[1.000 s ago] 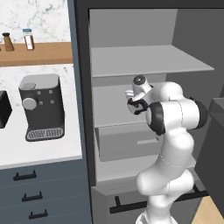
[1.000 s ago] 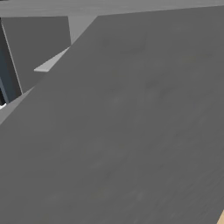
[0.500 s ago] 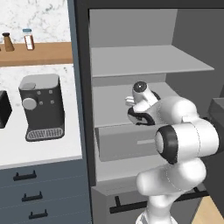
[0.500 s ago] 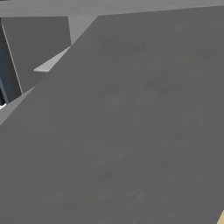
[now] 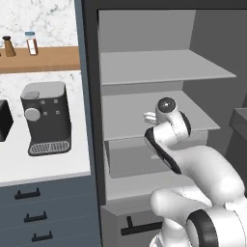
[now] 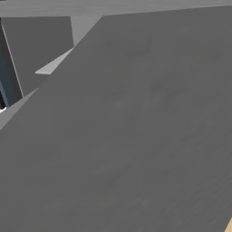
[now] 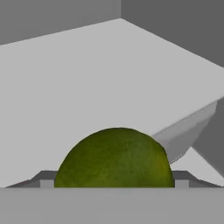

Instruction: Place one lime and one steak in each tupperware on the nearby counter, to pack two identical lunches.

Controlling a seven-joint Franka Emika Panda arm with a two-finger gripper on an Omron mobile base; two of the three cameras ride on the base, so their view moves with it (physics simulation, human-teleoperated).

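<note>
**Arm folded lower at the open cabinet, lime between the fingers**

Since a second earlier, the arm had swung round and folded down: its elbow, then level with the middle shelf, now bulked at the lower right of the left base view, and the wrist had shifted right along that shelf.

One lime (image 7: pixel 114 158) sat in the hand view, a dull yellow-green ball seated between the two dark fingertips (image 7: pixel 43 178) of the end effector (image 7: pixel 114 181). The fingers stood wide apart, one on each side of the lime, and seemed to clasp it, though actual contact could not be judged. Behind it ran a pale grey shelf floor and darker grey walls.

In the left base view the end effector (image 5: pixel 150 116) hung over the middle shelf (image 5: pixel 140 116) of a tall dark grey cabinet (image 5: pixel 89 96); two shelves were open above a closed drawer (image 5: pixel 135 159).

To the left lay the white marbled table (image 5: pixel 43 161), carrying one dark coffee machine (image 5: pixel 46 118) over blue-grey drawers (image 5: pixel 29 212) with three black handles. Above it a wooden wall shelf (image 5: pixel 48 59) held two small bottles (image 5: pixel 32 43).

A flat grey panel (image 6: pixel 136 136) close to the lens covered the right base view.
</note>
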